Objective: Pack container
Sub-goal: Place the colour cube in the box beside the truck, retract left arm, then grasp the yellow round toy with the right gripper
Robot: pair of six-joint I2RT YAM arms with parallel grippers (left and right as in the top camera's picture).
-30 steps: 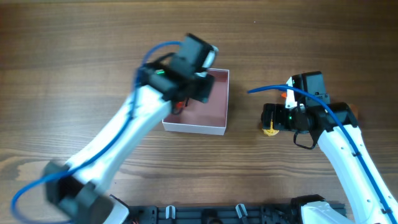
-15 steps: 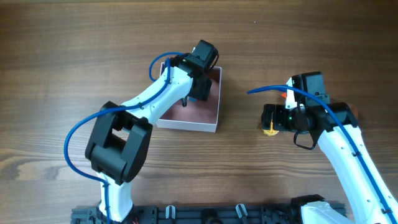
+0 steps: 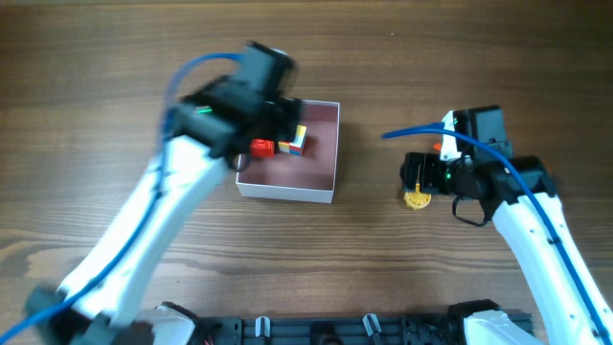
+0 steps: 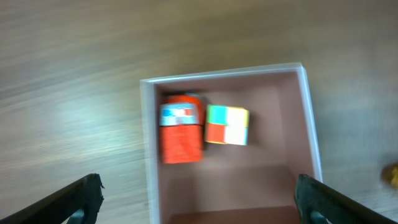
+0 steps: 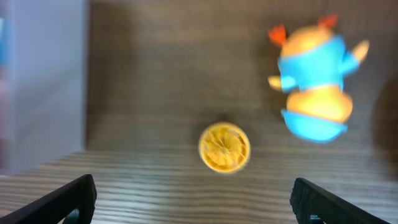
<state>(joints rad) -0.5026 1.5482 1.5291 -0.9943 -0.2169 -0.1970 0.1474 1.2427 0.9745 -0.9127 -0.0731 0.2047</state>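
Note:
The container [image 3: 321, 163], a shallow white box with a pink floor, lies at the table's centre. Inside it, against the far left wall, a red toy [image 3: 261, 148] and a multicoloured cube [image 3: 296, 142] lie side by side; both also show in the left wrist view, the red toy [image 4: 181, 127] left of the cube [image 4: 227, 125]. My left gripper [image 4: 198, 190] hangs open above the container with nothing between its fingers. My right gripper [image 5: 193, 190] is open above the table, just short of a yellow round slice [image 5: 224, 147].
A blue and orange toy figure [image 5: 314, 93] lies on the wood beyond the slice, to its right. The container's white wall [image 5: 43, 81] fills the left of the right wrist view. In the overhead view the slice [image 3: 417, 199] lies right of the container.
My left gripper has gone from about half open to fully open, and its arm has swung left and up. The red toy now lies in the container beside the cube. The right arm barely moved.

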